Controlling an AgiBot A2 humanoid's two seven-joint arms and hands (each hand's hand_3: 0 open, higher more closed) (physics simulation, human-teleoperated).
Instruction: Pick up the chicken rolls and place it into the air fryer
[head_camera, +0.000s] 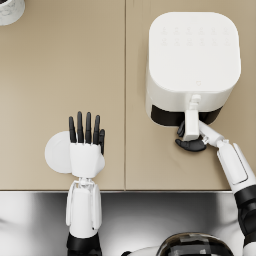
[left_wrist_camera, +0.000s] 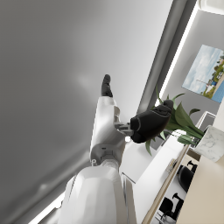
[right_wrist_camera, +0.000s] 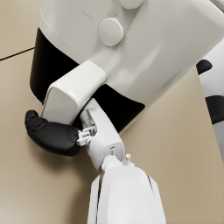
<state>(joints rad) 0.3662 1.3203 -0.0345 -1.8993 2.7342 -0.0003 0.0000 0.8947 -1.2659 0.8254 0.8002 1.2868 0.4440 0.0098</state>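
**Right hand on the fryer handle, left hand flat over the plate**

Closest in the right wrist view, the right hand (right_wrist_camera: 51, 135) sits at the end of its white forearm, dark fingers curled about the handle (right_wrist_camera: 70, 94) of the air fryer (right_wrist_camera: 144, 39). From the head view the same hand (head_camera: 191, 144) shows dark on both sides of the white handle (head_camera: 191, 122), clamped on it. Just beyond the hand is the black front of the fryer drawer, and the white body of the air fryer (head_camera: 192, 50) rises past that.

Well off to the other side, the left hand (head_camera: 86, 150) lies palm down with its fingers straight and slightly apart, holding nothing that can be seen. Under it, and showing out past its outer edge, is a round white plate (head_camera: 56, 152) on the tan table (head_camera: 60, 75). The chicken rolls cannot be made out in any view; the hand hides much of the plate, so whether they lie beneath it cannot be told.

Seen from the left wrist, the left hand (left_wrist_camera: 148, 124) has a green plant (left_wrist_camera: 181, 122) behind it. Far ahead of the left fingertips, at the table's corner, stands a white marbled pot (head_camera: 10, 10).
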